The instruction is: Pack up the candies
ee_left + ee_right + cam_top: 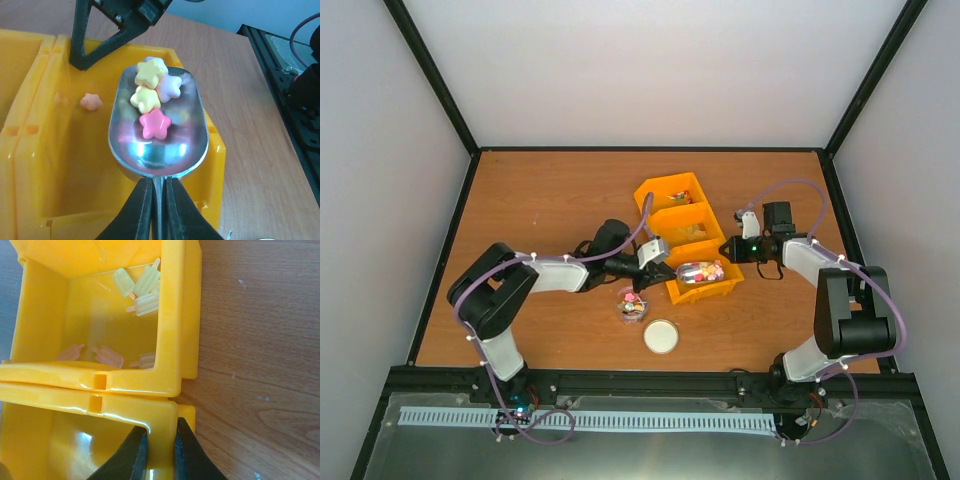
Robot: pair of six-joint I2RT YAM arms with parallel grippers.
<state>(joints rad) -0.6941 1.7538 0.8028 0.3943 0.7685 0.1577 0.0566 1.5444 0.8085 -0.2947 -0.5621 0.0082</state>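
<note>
The left hand (159, 192) is closed tight on the handle of a metal scoop (165, 150). The scoop is held level over the nearest yellow bin (75, 165), with a few star-shaped candies (154, 124) lying in its bowl. The right hand (159, 442) is pinched narrowly on that bin's wall, so the bin is steadied. One orange candy (91, 101) is seen on the bin floor.

A small clear cup (632, 306) with some candies in it is set near the middle of the counter (540, 200), towards the near edge. A round white lid (661, 336) is laid just beside it, closer to that edge.

The task is judged partly done. A load is scooped but not yet tipped into the cup, at least one candy is left to gather, and the lid is not yet fitted.
</note>
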